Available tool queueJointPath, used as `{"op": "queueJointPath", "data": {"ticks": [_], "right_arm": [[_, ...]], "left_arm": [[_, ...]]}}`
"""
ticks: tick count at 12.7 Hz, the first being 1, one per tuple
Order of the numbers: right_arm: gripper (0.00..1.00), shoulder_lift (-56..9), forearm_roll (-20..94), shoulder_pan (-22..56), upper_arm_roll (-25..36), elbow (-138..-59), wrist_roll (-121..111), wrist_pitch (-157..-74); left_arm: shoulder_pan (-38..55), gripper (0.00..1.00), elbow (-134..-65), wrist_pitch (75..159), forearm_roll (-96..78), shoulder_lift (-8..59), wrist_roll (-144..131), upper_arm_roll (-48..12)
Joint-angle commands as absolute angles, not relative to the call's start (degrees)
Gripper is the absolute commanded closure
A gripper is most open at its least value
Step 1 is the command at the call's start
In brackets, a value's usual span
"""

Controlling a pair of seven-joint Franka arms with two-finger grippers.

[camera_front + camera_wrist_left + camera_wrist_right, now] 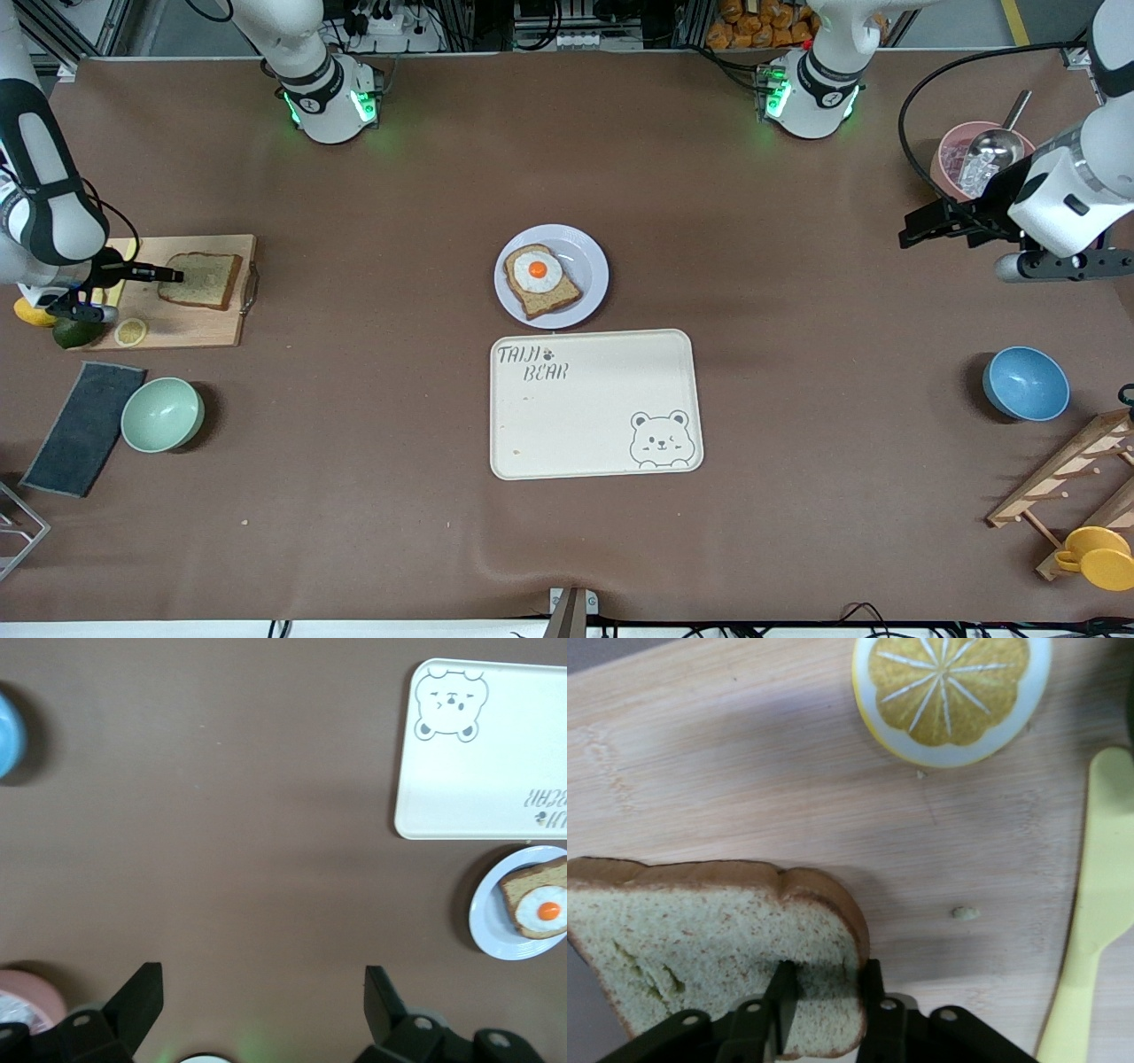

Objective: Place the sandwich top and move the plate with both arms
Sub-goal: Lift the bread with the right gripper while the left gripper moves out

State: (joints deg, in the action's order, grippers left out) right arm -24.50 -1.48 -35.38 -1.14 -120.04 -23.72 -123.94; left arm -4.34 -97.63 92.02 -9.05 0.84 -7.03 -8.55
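The sandwich top (205, 279), a plain brown bread slice, lies on a wooden cutting board (195, 330) at the right arm's end of the table. My right gripper (174, 276) is closing on the slice's edge. In the right wrist view (826, 992) one finger presses on the slice (700, 930) and the other sits against its crust. The pale plate (586, 255) stands mid-table and bears a bread slice with a fried egg (540, 279). My left gripper (912, 232) is open and empty (263, 983), up over the table at the left arm's end; its view shows the plate (485, 912).
A cream bear tray (594, 408) lies just nearer the camera than the plate. A lemon slice (130, 332), a green bowl (162, 414) and a dark cloth (84, 428) lie near the board. A pink bowl (961, 151), blue bowl (1025, 383) and wooden rack (1072, 478) are at the left arm's end.
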Motion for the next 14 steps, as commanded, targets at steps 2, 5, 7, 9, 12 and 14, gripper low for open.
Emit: {"op": "queueJointPath", "data": {"ticks": [2,5,7,9,12,14], "right_arm": [[1.0,-24.5,-1.1,-36.7,-2.0,-120.4,-25.1,-124.0],[1.0,-24.4,-1.1,-36.7,-2.1,-120.2,-26.4,-123.7],[1.0,-24.0,-1.1,-36.6,-2.2,-119.9,-26.4,-122.3],[1.0,-23.2,-1.1,-36.6,-2.5,-119.7,-26.7,-121.0],[1.0,-19.4,-0.9,-36.4,-3.9,-119.5,-28.6,-118.1],[1.0,-15.5,-0.8,-36.2,-5.8,-119.3,-29.0,-115.5]], "left_arm": [[-4.7,0.0,-106.7,100.2,-13.9,-0.7,-6.9,-8.9],[-4.6,0.0,-111.9,106.0,-16.4,-0.7,-6.1,-9.1],[-4.4,0.0,-112.5,106.0,-17.1,-0.8,-6.1,-9.1],[-4.4,0.0,-112.5,105.8,-17.1,-0.9,-6.0,-9.1],[-4.4,0.0,-112.6,105.8,-17.9,-0.8,-6.0,-9.1],[-4.6,0.0,-112.6,105.8,-19.3,-0.7,-4.7,-9.1]]}}
